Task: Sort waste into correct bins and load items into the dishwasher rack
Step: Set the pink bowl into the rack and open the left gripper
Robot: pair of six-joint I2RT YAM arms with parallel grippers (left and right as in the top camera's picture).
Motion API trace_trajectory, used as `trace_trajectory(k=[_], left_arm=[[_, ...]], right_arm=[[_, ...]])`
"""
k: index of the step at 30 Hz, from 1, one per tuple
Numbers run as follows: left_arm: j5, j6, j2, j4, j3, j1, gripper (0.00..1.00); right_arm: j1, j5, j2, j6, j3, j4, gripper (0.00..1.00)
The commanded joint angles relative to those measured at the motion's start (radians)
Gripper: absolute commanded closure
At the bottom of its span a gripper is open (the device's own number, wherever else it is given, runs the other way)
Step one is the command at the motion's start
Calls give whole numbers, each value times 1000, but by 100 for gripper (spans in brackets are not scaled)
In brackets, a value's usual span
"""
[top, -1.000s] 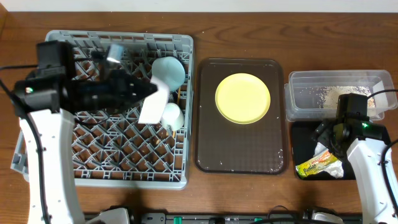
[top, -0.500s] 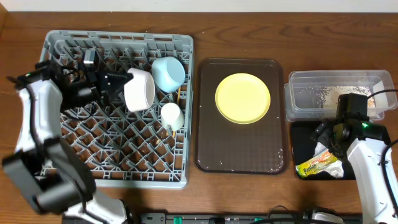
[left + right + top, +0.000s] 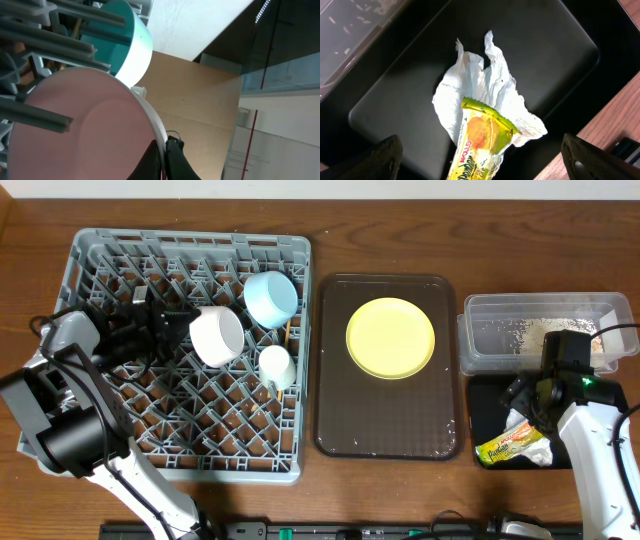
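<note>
Now left hand (image 3: pixel 162 157) pinches white bowl (image 3: pixel 217 335) by its rim in the dishwasher rack (image 3: pixel 190 450)
Bowl on edge beside light blue bowl (image 3: pixel 270 298), mouth towards the arm; right hand (image 3: pixel 482 162) spread wide over napkin (image 3: pixel 485 85) and snack wrapper (image 3: pixel 477 140) in black tub (image 3: pixel 395 100)

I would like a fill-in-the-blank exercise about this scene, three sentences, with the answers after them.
The yellow plate lies on the brown ___.
The snack wrapper rests on the white ___ in the black tub.
The left gripper pinches the rim of the white ___ in the rack.
Missing words: tray; napkin; bowl.
</note>
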Motion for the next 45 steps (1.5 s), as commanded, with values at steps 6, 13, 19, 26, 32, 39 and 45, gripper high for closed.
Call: trace_trajectory(k=[6, 13, 19, 26, 32, 39, 45], left_arm=[[5, 29, -6, -2, 0, 6, 91], [-8, 29, -6, -6, 0, 6, 90], [-35, 29, -8, -13, 0, 5, 91], [-36, 28, -12, -21, 0, 6, 60], [-36, 27, -66, -28, 2, 6, 47], [-276, -82, -219, -19, 40, 6, 44], [-593, -228, -360, 11, 40, 3, 44]], right_arm=[[-7, 21, -8, -4, 12, 0, 1], [-7, 21, -8, -4, 12, 0, 1], [-7, 21, -8, -4, 12, 0, 1], [-7, 21, -8, -4, 12, 0, 1], [-7, 21, -8, -4, 12, 0, 1], [-7, 21, -8, -4, 12, 0, 1], [-7, 21, -8, -4, 12, 0, 1]])
